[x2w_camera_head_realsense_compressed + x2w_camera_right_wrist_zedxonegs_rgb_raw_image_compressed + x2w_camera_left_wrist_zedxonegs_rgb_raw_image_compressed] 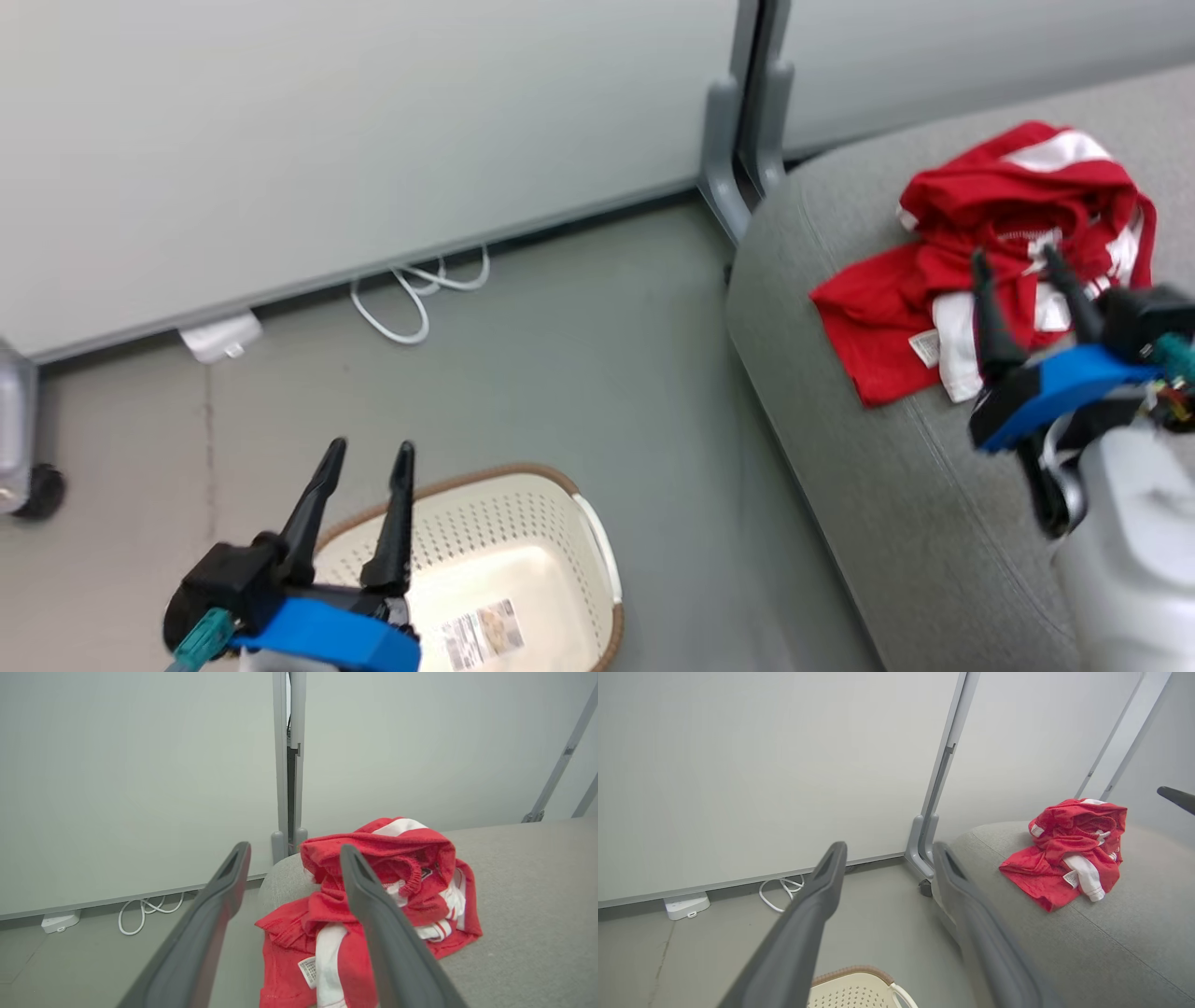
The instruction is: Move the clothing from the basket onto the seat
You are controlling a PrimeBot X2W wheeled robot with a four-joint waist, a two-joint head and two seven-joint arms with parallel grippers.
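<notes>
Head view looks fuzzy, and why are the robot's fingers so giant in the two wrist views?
Head view: soft all over, smeared most at the right gripper and clothing. Left wrist view: the left gripper sits near the wide lens, so looks huge; wall posts lean. Right wrist view: same big fingers, clothing sharp.

**Pale panels, dull grey floor**

Two pale grey-white wall panels (pixel 373 140) meet at a grey upright post (pixel 747 56). The floor (pixel 579 373) is smooth and dull grey, with a thin line (pixel 207 448) running across it. A looped white cable (pixel 411 299) and a small white box (pixel 222 338) lie along the wall's foot. A black caster (pixel 42 490) stands at the far left. The light is soft and even.
</notes>
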